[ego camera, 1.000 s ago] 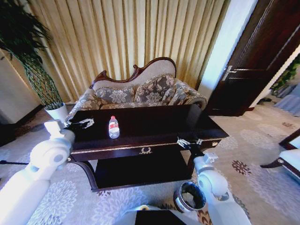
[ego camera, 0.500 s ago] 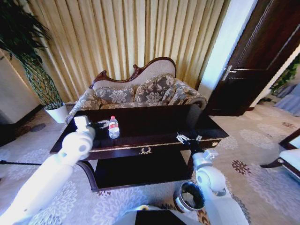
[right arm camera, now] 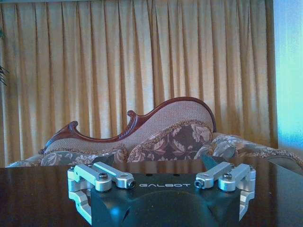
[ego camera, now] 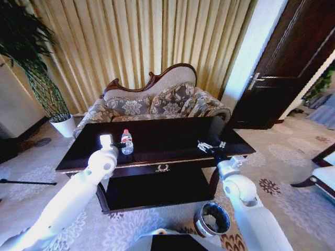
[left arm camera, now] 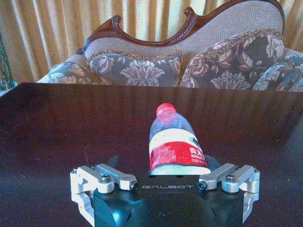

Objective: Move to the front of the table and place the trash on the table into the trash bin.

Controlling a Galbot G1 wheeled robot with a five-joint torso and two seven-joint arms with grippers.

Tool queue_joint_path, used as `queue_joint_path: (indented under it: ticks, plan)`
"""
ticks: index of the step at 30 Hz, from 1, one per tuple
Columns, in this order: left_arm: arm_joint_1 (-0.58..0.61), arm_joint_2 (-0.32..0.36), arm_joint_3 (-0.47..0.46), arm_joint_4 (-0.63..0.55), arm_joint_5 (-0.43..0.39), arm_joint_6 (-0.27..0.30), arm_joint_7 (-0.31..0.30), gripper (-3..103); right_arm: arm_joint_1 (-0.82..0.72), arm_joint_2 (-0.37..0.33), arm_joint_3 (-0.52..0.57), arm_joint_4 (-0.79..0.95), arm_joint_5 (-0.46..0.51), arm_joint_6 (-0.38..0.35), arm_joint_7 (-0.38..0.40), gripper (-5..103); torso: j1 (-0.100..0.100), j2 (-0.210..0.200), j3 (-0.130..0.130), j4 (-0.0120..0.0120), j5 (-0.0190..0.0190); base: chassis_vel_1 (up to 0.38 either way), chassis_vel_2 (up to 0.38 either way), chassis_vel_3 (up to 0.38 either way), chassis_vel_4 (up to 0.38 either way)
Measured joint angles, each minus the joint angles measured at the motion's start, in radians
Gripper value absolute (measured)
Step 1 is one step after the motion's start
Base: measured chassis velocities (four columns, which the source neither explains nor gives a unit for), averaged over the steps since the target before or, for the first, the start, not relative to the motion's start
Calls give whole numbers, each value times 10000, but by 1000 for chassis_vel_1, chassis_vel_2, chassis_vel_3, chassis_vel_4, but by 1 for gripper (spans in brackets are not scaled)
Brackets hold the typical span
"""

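On the left, the left gripper (ego camera: 116,144) reaches over the front part of the table (ego camera: 172,137), right up against the bottle (ego camera: 126,142). The bottle stands upright on the left half of the dark glossy top, fairly close to the gold-trimmed front rail. In the left wrist view the bottle (left arm camera: 176,144), clear plastic with a red cap and red label, sits centred between the spread jaws, its base hidden behind the gripper body. The jaws stand wide apart and I cannot tell whether either finger touches the plastic yet; nothing is gripped.

The bottle looks small, light and thin-walled, so it should give under a hard squeeze and could slide on the polished wood if nudged from one side. The labelled middle of the body seems the best place to take hold: wider and less slick than the neck, and low enough that it is unlikely to tip.

Further right, the right gripper (ego camera: 211,147) hovers just above the right half of the table, fingers spread and holding nothing. The trash bin (ego camera: 212,219) stands on the carpet below the table's right front corner, just beside the right arm.
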Motion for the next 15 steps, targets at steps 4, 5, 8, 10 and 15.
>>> queue_joint_path:
  ticks: [4,5,8,10,15]
  plan:
    - [-47,-88,118,102,4,5,-80,100,-1,-56,-6,-25,21,2,-1,100,0,-1,0,0,0,0,0,0,0]
    - [-47,-88,118,102,4,5,-80,100,-1,-56,-6,-25,21,2,-1,100,0,-1,0,0,0,0,0,0,0]
    - [-58,-95,183,135,4,4,-247,101,13,-73,-5,-26,43,9,-2,100,0,0,0,1,0,0,0,0,0]
    - [-69,-95,188,139,1,3,-283,97,13,-74,-3,-26,47,15,-1,100,0,0,0,1,0,0,0,0,0]
    - [-79,-95,181,162,-53,-8,-327,76,1,-72,0,14,56,35,-1,100,0,0,0,1,0,0,0,0,0]
